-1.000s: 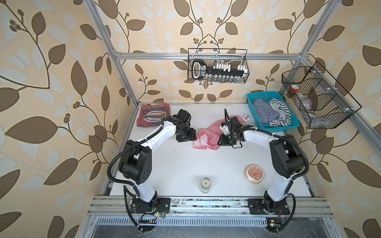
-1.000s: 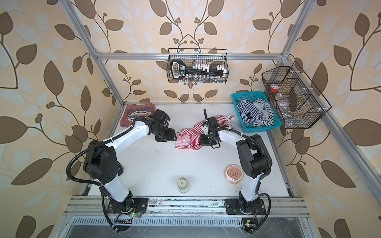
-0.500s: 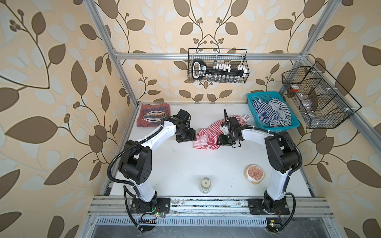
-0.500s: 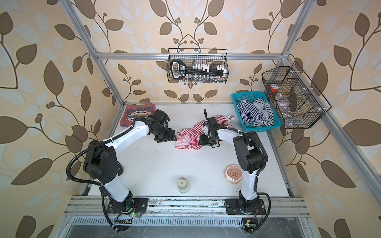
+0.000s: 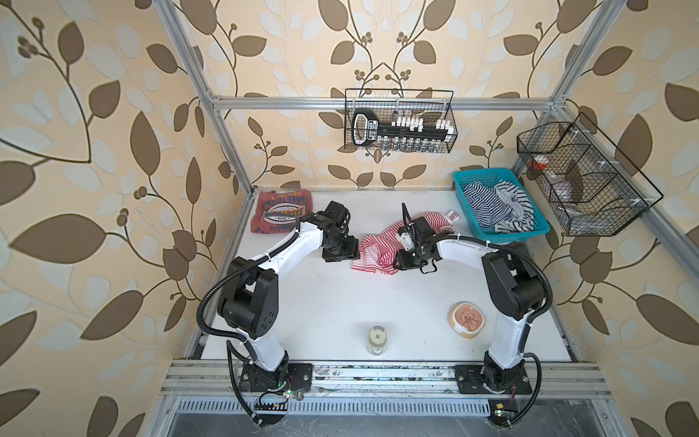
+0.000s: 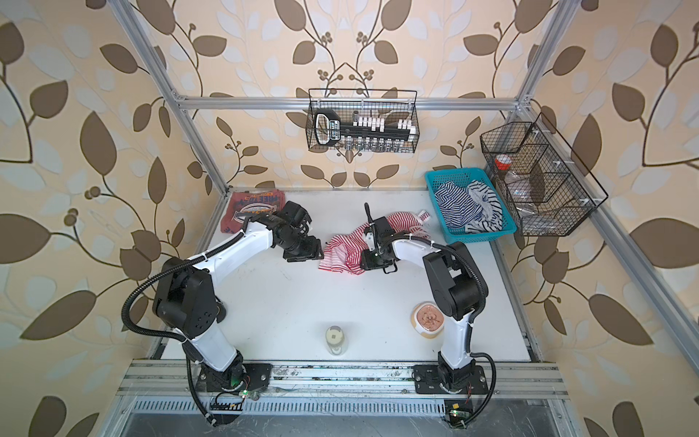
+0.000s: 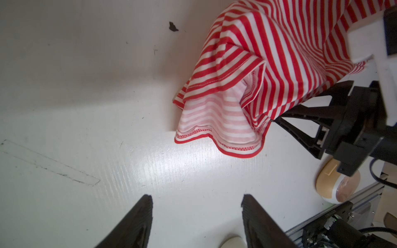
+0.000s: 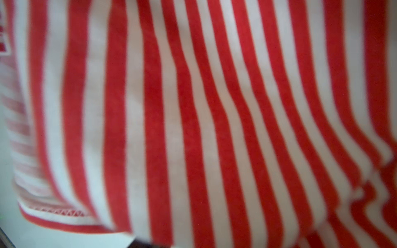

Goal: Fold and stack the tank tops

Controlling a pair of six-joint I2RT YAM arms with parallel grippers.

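White counter (image 5: 340, 302) inside the leaf-papered booth, and the job was half done. The brick-red "1973" tank top (image 5: 281, 212) lay folded flat at ten o'clock. The red-and-white striped tank top (image 5: 372, 249) sat crumpled at twelve, hem turned up and nothing squared.

The left hand (image 7: 196, 197) hovered just beside the cloth's nine o'clock edge, fingers wide apart and empty over bare counter. The right hand (image 5: 401, 262) was buried in the three o'clock side with stripes draped over it. I cannot tell whether it had a pinch or was merely under the cloth.

By my reading, this was the spreading step. Next the left hand needed a hem corner, then both had to pull the top flat before folding.
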